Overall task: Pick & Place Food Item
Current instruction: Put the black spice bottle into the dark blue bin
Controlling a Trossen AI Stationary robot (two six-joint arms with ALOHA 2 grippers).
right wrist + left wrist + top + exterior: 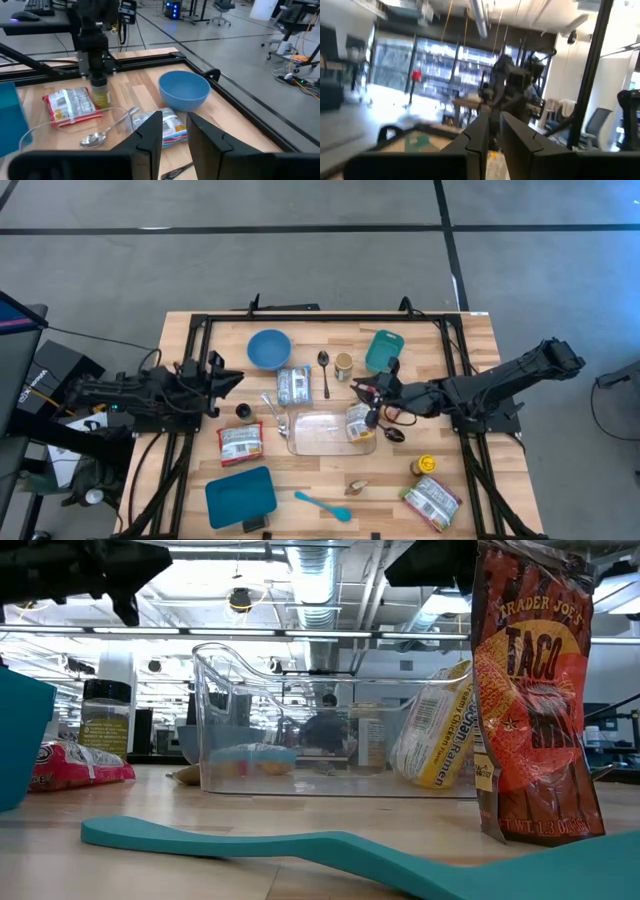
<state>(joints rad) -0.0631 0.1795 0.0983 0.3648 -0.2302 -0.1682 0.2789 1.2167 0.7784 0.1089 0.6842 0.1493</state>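
Observation:
A yellow food packet point(360, 423) point(435, 735) leans upright against the right end wall inside the clear plastic container point(318, 442) point(300, 720) at the table's middle. My right gripper point(368, 392) point(175, 135) hovers just beyond the container's far right corner, above the packet. It points toward the table's left, its fingers a narrow gap apart with nothing between them. My left gripper point(232, 380) point(494, 135) waits at the table's left side, raised off the table, shut and empty.
Far side: blue bowl point(268, 348), silver-blue packet point(293, 386), spoon point(324, 370), small jar point(343, 365), teal tub point(384, 350). Near side: red-white packet point(240, 442), teal tray point(240, 495), teal spatula point(322, 505), taco packet point(432, 502), yellow-lidded jar point(427, 466).

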